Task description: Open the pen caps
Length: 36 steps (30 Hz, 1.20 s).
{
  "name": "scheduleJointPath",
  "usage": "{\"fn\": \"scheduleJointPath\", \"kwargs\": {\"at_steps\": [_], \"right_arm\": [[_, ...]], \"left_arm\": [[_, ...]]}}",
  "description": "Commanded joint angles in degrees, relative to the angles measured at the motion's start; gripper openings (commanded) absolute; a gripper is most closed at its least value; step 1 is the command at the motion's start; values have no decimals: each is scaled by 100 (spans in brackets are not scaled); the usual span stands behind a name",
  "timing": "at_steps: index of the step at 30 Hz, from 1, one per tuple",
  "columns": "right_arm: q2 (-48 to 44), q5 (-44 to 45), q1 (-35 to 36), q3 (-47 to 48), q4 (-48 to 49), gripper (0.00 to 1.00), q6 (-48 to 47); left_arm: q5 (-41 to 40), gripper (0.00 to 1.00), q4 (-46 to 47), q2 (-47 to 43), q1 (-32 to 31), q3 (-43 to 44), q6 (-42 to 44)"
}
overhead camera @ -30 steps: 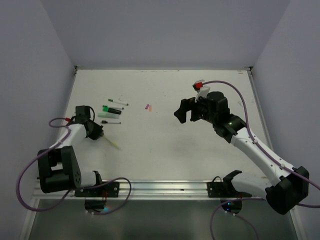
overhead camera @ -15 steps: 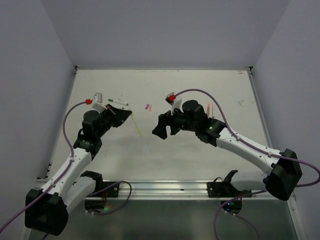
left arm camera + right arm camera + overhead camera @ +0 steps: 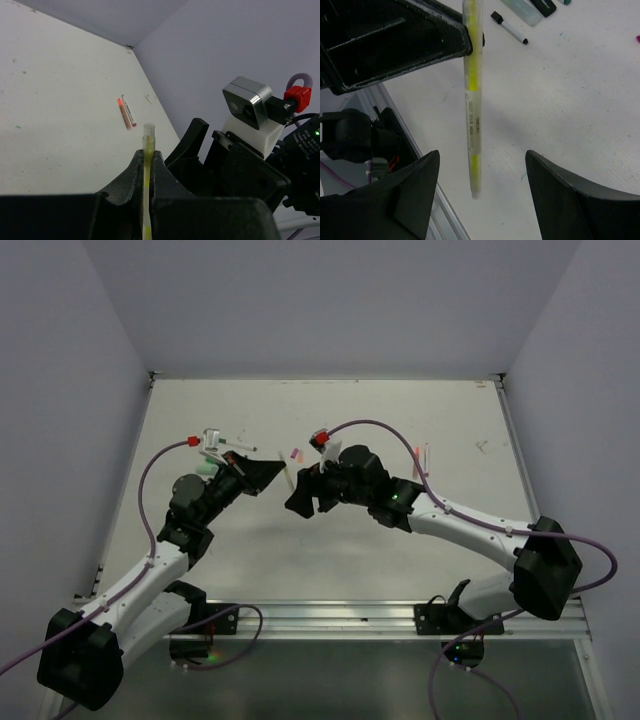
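holding a yellow pen (image 3: 472, 100) up off the table (image 3: 350, 410), the left claw (image 3: 146, 167) is clamping tight round one end of it, so the rest is sticking out free toward the right claw (image 3: 481, 159). in the right wrist view the pen is running lengthwise straight into the gap between that claw's two fingers (image 3: 415, 200), its free tip lying between them and touching neither. the right claw is standing wide open and gripping nothing. so the right arm is the one placed for the pull: its fingers are sitting either side of the free end, across the long axis, and closing there looks like the coming move. the pen is slim and pale, see-through with yellow inside and small print on the barrel; the free end is looking like a clear cap, though no seam is showing plainly. a pink cap (image 3: 296, 454) is lying on the table just beyond both claws, and other pens (image 3: 510, 27) are lying further off.
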Motion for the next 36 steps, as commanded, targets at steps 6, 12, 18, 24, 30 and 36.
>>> {"fn": "scheduleJointPath", "kwargs": {"at_steps": [6,12,18,24,30,36], "right_arm": [[241,112,44,398,541,48,142],[92,261,35,354,348,0,-60],[-119,296,35,302,-74,0,-464],[-172,147,44,275,-241,0,-658],[-181,85,35,258,-224,0,-737],[-146,-2,44,284,-224,0,-764]], "left_arm": [[97,0,821,-40,-116,-118,-85],[167,15,481,21,-125,57,99],[194,44,-337,56,-125,558,609],[351,45,-515,276,-125,831,707],[642,45,-514,540,-125,937,671],[659,41,-479,601,-125,928,636]]}}
